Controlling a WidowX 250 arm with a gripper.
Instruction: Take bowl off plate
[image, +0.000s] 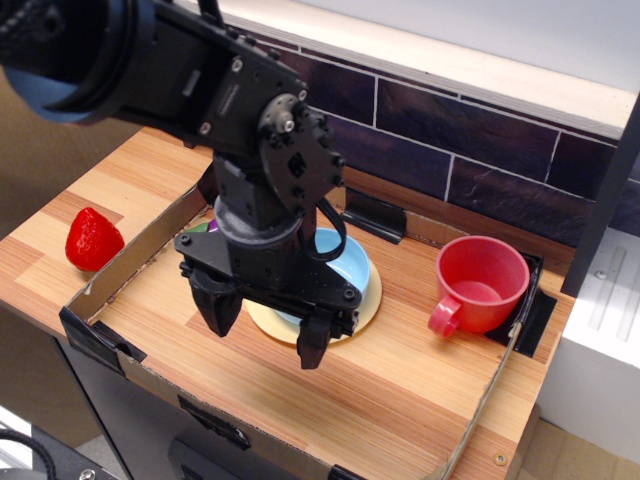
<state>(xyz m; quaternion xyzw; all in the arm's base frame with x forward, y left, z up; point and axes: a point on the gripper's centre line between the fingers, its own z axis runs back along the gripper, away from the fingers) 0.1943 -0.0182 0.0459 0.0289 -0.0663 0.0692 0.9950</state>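
Observation:
The light blue bowl (345, 268) sits on the pale yellow plate (366, 305) in the middle of the wooden tray; most of both is hidden behind the arm. My black gripper (265, 332) hangs over the plate's near-left edge, in front of the bowl. Its two fingers (215, 305) are spread apart and hold nothing. I cannot tell how high the fingertips stand above the plate.
A red handled cup (478, 285) stands to the right of the plate. A red strawberry toy (93, 240) lies outside the low cardboard wall (130, 265) at the left. A dark tiled backsplash (470, 130) runs behind. A white object (605, 320) stands at the right.

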